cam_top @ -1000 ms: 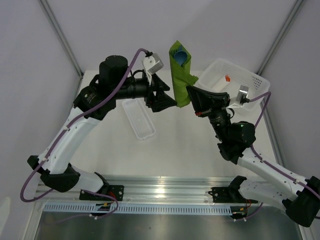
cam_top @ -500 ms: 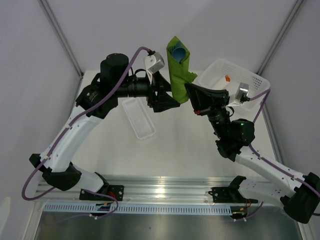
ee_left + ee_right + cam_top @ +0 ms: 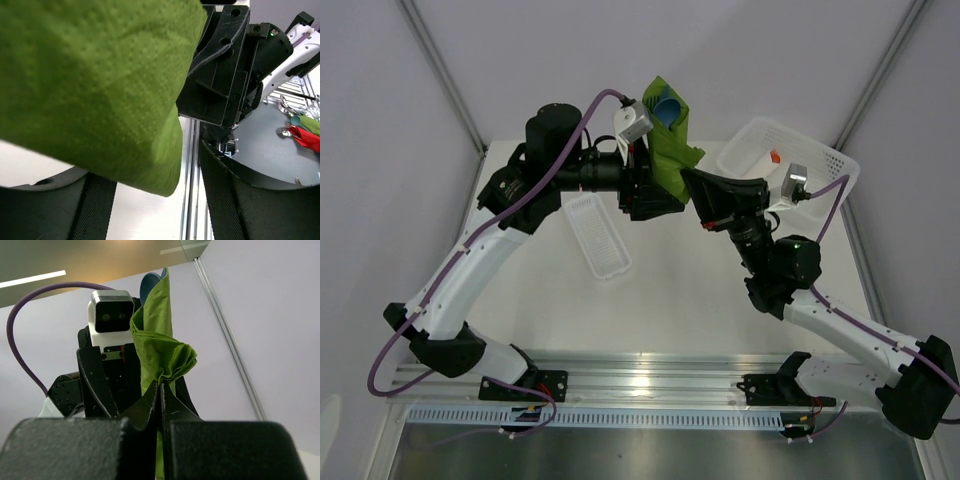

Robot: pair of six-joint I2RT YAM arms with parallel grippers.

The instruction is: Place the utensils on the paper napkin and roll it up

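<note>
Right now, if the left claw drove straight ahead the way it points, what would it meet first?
The rolled paper napkin, hanging between the open fingers of the left claw. Just behind it sits the right claw, shut on the napkin's lower part; depth between them is unclear.

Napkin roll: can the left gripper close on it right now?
Likely yes: the napkin roll sits between the left gripper's open fingers, nothing blocking; the right gripper pinches its end.

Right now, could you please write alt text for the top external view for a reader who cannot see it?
A rolled green paper napkin is held upright above the table, a blue utensil peeking from its top. The right end effector pinches it; the left end effector straddles it, jaws open.
</note>
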